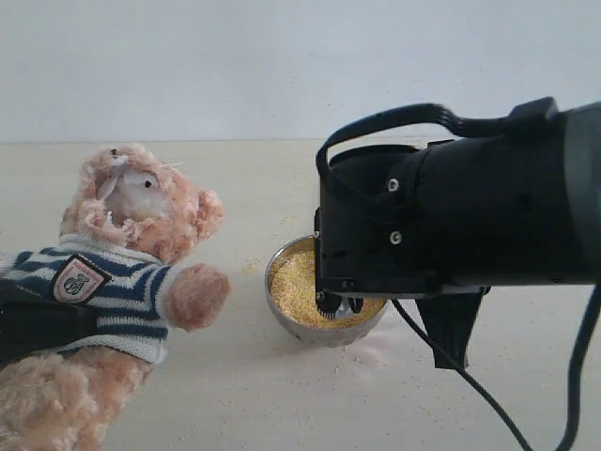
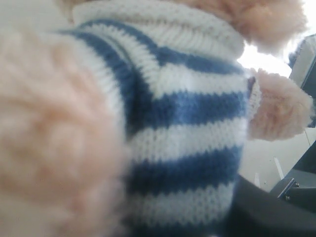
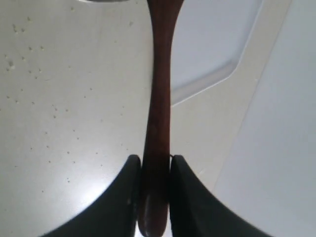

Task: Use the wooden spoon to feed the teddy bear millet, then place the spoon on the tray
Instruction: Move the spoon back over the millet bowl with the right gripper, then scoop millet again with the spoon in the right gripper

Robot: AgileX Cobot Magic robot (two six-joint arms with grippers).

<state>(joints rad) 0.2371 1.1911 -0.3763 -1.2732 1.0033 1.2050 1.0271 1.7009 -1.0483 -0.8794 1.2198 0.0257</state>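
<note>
While the right pincer (image 3: 155,165) clamps the wooden spoon (image 3: 159,94) by the millet (image 1: 293,280), scoop shallow, stay level; left pincer (image 1: 52,321) against the teddy bear (image 1: 131,221), grip unclear.

Glossy wooden spoon (image 3: 158,98) (fuzzy teddy bear (image 1: 122,282))

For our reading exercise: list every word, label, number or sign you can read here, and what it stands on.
No text can be read.
The crest badge on the navy-and-white striped shirt of the fluffy light-brown teddy bear carries a mark too small and blurred to read.
</note>
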